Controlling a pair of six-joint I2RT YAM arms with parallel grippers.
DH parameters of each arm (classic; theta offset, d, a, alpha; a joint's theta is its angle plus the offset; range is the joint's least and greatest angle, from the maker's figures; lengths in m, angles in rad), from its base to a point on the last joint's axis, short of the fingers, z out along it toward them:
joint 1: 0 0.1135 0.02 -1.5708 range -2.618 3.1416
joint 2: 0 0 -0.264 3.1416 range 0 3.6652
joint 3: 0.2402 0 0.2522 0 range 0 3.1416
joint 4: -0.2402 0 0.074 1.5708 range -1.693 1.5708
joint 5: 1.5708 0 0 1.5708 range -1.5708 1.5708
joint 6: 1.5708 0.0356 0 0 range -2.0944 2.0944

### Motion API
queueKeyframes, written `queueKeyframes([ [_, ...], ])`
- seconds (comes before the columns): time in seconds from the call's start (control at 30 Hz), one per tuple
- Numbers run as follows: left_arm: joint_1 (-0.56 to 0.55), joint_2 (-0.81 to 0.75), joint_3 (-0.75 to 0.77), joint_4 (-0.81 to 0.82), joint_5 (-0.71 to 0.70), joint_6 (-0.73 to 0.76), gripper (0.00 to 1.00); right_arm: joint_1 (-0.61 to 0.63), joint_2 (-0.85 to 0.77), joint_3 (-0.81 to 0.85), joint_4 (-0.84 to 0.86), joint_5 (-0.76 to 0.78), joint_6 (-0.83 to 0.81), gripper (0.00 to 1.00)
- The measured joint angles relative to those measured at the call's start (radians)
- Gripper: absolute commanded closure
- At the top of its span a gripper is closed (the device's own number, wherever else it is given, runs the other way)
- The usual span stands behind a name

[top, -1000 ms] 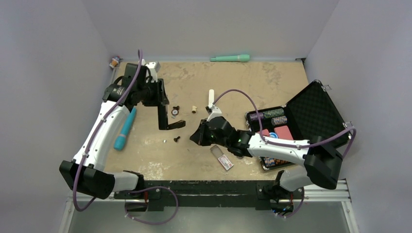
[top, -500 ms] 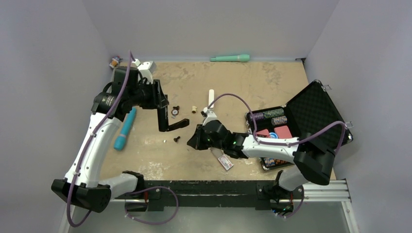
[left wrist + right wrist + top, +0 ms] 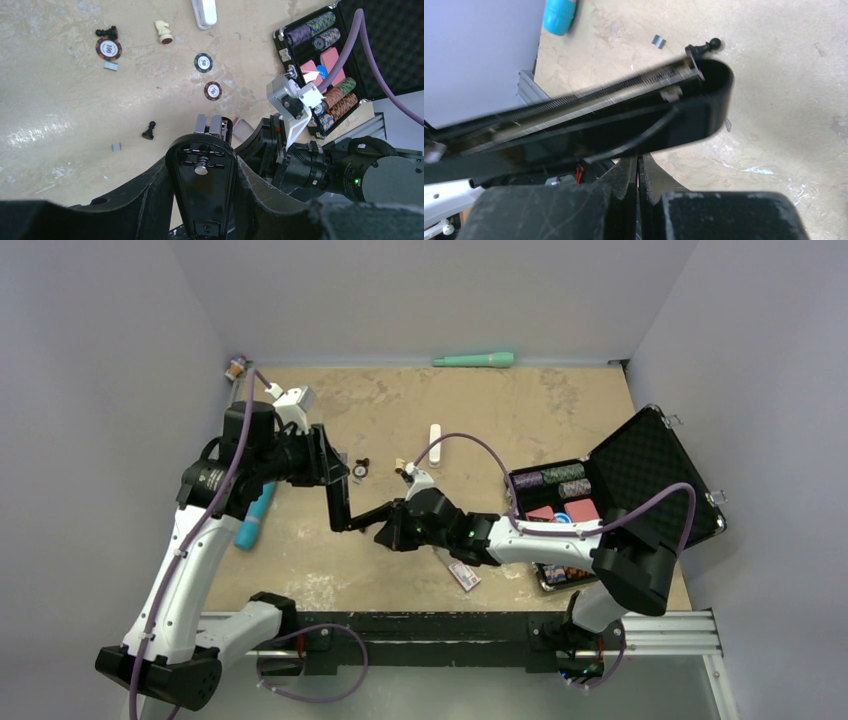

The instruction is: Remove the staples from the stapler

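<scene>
**Right gripper** (image 3: 639, 167), bottom centre of the right-wrist view: fingers drawn together to a hairline gap just under the stapler (image 3: 574, 107). Whether they nip its edge cannot be told.

**Left gripper** (image 3: 202, 172), bottom centre of the left-wrist view: clamped on the stapler's black body. The stapler is held off the table (image 3: 480, 410) at centre-left of the top view, hinged open in an L.

**Progress, as judged:** opening is done. A fine-toothed silvery strip lies along the exposed rail, so the staples appear not yet removed.

**Surroundings:** black pawn (image 3: 149, 131), small grey bits (image 3: 116, 147), poker chips (image 3: 212, 90) and white knight (image 3: 163, 31) lie on the table. An open chip case (image 3: 640, 475) is at right. The stapler's black side wall lies between the right gripper and the rail.
</scene>
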Motion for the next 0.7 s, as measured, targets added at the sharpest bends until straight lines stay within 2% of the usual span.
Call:
queueKeyframes([
  [0.33,0.0,-0.047,-0.091,0.032,0.042,-0.025,1.0,0.001,0.005,0.142,-0.111,0.039,-0.025,1.0],
  [0.57,0.002,-0.061,-0.124,0.042,0.055,-0.031,1.0,0.001,0.005,0.176,-0.147,0.07,-0.043,1.0],
  [0.63,0.002,-0.061,-0.127,0.043,0.058,-0.034,1.0,0.001,0.004,0.176,-0.159,0.079,-0.045,0.97],
  [0.7,0.002,-0.062,-0.13,0.05,0.061,-0.04,1.0,0.001,-0.001,0.174,-0.164,0.082,-0.045,0.89],
])
